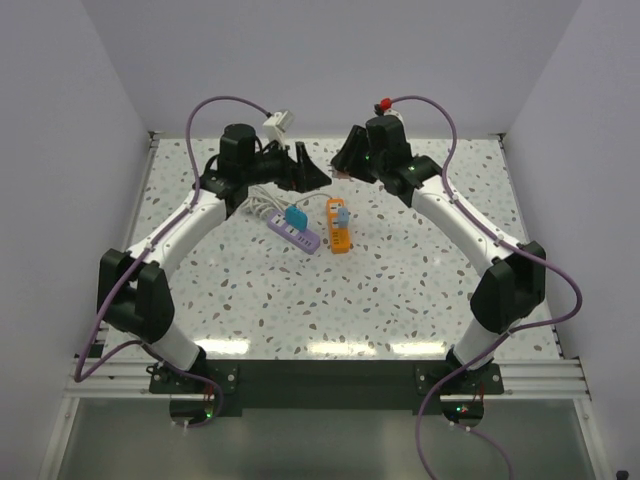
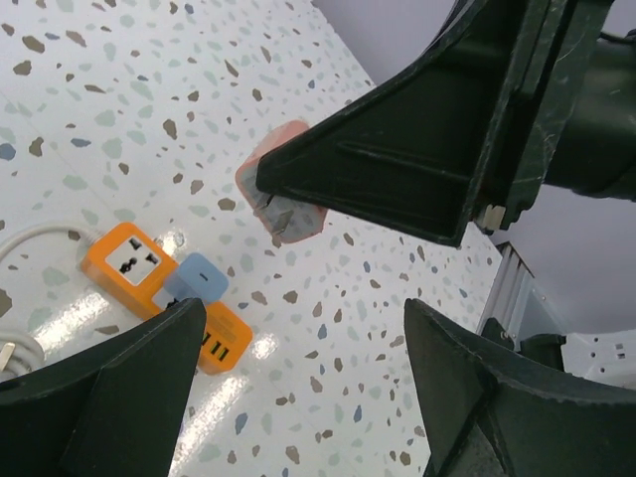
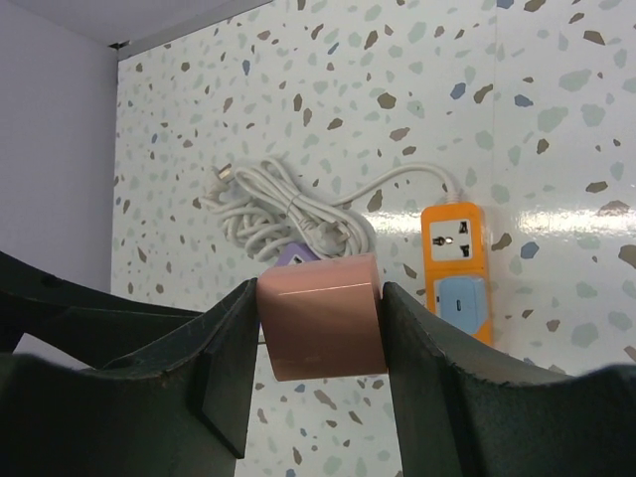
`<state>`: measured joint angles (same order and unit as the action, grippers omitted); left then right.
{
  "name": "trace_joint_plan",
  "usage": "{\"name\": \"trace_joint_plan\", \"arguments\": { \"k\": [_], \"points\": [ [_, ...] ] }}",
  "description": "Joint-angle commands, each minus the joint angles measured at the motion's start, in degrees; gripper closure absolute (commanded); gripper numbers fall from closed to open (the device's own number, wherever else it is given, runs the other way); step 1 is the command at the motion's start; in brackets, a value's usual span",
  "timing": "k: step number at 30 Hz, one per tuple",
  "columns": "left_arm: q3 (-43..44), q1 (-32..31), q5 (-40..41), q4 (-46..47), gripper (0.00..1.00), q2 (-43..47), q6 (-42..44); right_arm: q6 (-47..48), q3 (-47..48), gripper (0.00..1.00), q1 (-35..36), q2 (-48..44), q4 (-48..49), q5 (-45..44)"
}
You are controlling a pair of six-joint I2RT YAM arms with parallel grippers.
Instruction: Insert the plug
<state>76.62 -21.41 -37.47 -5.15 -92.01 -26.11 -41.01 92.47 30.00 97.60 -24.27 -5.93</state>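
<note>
My right gripper [image 3: 320, 328] is shut on a pink plug cube [image 3: 320, 313] and holds it above the table near the back; the cube also shows in the left wrist view [image 2: 288, 204]. An orange power strip [image 1: 340, 226] lies mid-table with a light blue plug [image 1: 342, 213] in it; it also shows in the right wrist view [image 3: 457, 263] and the left wrist view [image 2: 159, 288]. A purple power strip [image 1: 295, 234] carries a teal plug [image 1: 295, 214]. My left gripper [image 2: 303, 368] is open and empty, held above the table by the right gripper.
A coiled white cable [image 3: 288, 214] lies behind the purple strip. White walls close the table at the back and sides. A white camera sits at the end of the left arm's cable.
</note>
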Motion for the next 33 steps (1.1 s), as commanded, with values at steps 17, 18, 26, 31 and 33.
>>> {"name": "trace_joint_plan", "arguments": {
  "k": [17,18,26,31,33],
  "points": [
    [0.7,-0.3,0.8,13.2,0.14,-2.8,-9.2,-8.3,2.3,0.87,2.9,-0.7,5.1,3.1],
    [0.6,-0.2,1.1,13.5,0.14,-2.8,-9.3,-8.3,2.2,0.87,3.2,-0.7,5.0,3.1],
    [0.9,-0.2,2.2,16.3,0.3,-3.4,-11.8,-9.6,0.9,0.87,3.9,-0.7,5.4,4.8],
    [0.9,-0.3,2.1,18.4,0.41,-3.9,-13.9,-9.3,1.0,0.87,4.6,-0.2,4.9,5.6],
    [1.1,-0.3,2.2,19.1,0.45,-4.1,-15.0,-9.3,0.8,0.87,4.8,-0.2,4.9,5.7]
  ]
}}
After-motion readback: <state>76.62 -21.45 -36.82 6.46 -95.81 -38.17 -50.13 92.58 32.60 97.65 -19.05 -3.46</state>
